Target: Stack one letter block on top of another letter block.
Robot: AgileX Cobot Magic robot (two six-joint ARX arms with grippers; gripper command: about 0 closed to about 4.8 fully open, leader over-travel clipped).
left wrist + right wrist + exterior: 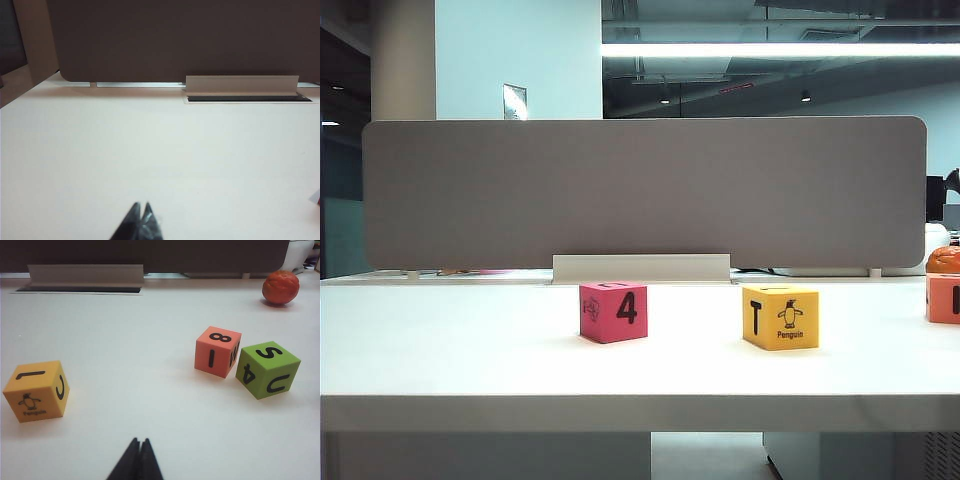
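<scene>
The yellow letter block (780,316) with a black "T" and a penguin picture stands on the white table (470,350), right of centre. The pink-red block with a large "4" (613,312) stands apart to its left. In the right wrist view the yellow block (36,390) lies well ahead of my right gripper (140,442), which is shut and empty, low over the table. My left gripper (142,206) is also shut and empty over bare table; only a sliver of the pink-red block shows at the right edge of its view. Neither gripper appears in the exterior view.
An orange-pink block (217,351) and a green block (267,369) sit close together ahead of the right gripper, with an orange ball (280,287) farther back. A grey partition (640,190) with a white bracket (640,268) closes the table's far edge.
</scene>
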